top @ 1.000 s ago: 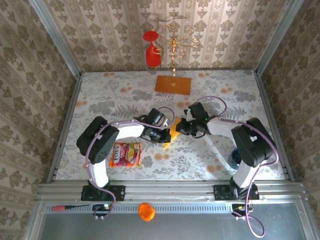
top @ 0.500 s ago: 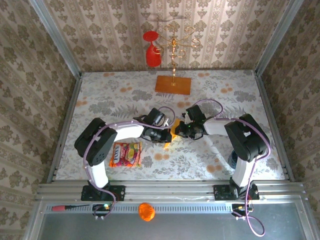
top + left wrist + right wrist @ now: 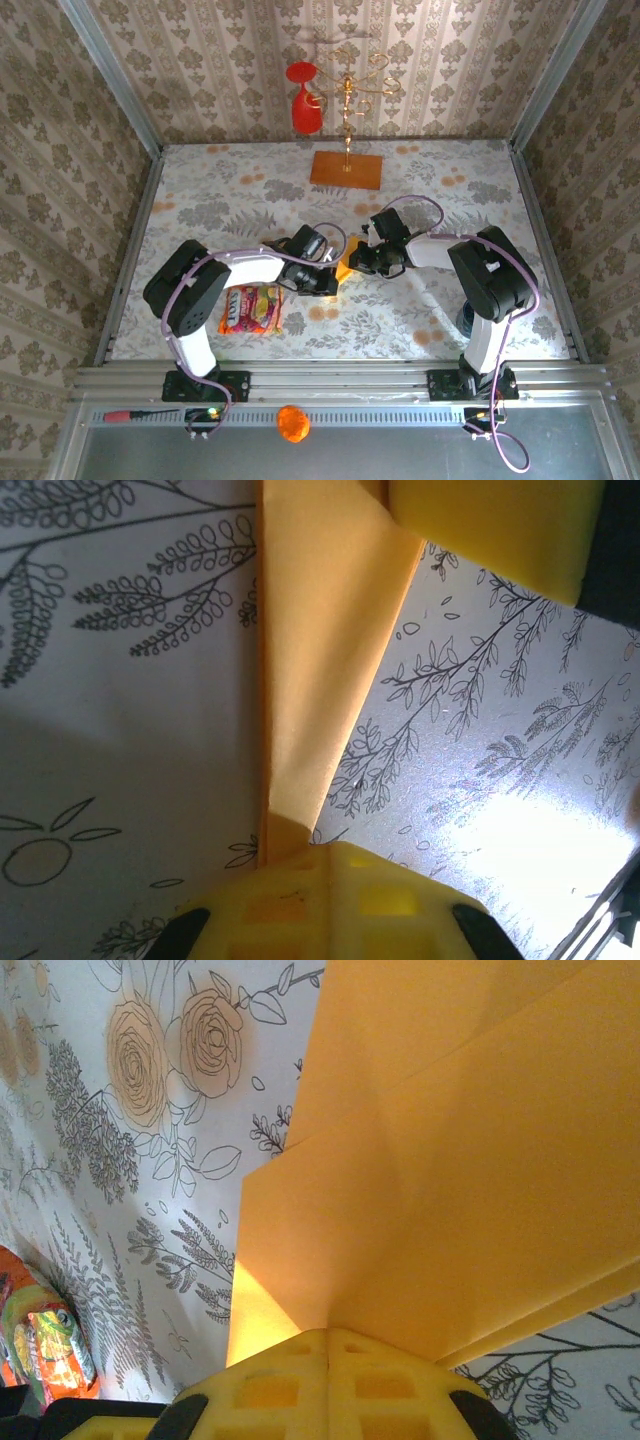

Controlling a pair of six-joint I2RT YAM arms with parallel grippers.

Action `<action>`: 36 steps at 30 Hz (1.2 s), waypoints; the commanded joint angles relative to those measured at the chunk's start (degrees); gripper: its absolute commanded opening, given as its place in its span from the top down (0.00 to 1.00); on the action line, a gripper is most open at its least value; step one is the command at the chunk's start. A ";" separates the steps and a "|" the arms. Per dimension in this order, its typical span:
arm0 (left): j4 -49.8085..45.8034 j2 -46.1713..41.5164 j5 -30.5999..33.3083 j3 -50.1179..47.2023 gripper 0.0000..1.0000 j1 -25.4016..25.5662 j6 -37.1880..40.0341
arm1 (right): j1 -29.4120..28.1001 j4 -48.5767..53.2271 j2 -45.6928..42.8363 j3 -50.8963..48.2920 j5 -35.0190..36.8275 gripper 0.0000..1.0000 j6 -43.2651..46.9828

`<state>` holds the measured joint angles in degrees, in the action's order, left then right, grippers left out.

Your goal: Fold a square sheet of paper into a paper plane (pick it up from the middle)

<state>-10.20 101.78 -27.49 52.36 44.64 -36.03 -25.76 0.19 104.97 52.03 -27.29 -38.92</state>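
The square sheet of paper (image 3: 345, 268) is yellow-orange and lies mid-table, folded into layers. In the left wrist view the paper (image 3: 320, 660) narrows to a slim point like a paper plane. That point ends under my left gripper (image 3: 332, 865), whose yellow fingers are shut and rest on it. My right gripper (image 3: 330, 1345) is shut where a crease of the paper (image 3: 460, 1180) runs into the seam between its fingers. From above, the left gripper (image 3: 328, 283) and right gripper (image 3: 358, 262) meet at the paper from either side. A right fingertip (image 3: 490, 530) rests on the paper's far end.
A colourful snack packet (image 3: 252, 308) lies near the left arm, close to the front edge. A brownish-orange board (image 3: 346, 170) carries a gold stand with a hanging red glass (image 3: 303, 100) at the back. A blue object (image 3: 468, 320) sits by the right arm's base.
The right gripper came down a little and then stayed. The left gripper drew back toward the near left along the paper. Both stayed shut.
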 commanded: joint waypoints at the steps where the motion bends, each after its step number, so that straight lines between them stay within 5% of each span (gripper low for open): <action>1: -0.19 0.88 0.68 -1.20 0.98 -0.21 -0.44 | -0.03 0.29 -1.11 0.31 -2.46 1.00 1.71; 18: 1.06 1.23 0.77 -2.61 0.99 -0.45 -1.15 | -2.72 -0.80 -2.11 -1.67 -5.25 1.00 1.69; 36: 1.41 0.68 1.07 -3.50 1.00 -0.57 -1.56 | -3.47 1.29 0.13 -1.10 -0.38 1.00 -0.20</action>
<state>-7.25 101.62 -28.75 50.63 44.16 -36.49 -28.93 -0.97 103.70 50.65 -29.80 -39.00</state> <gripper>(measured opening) 0.053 0.047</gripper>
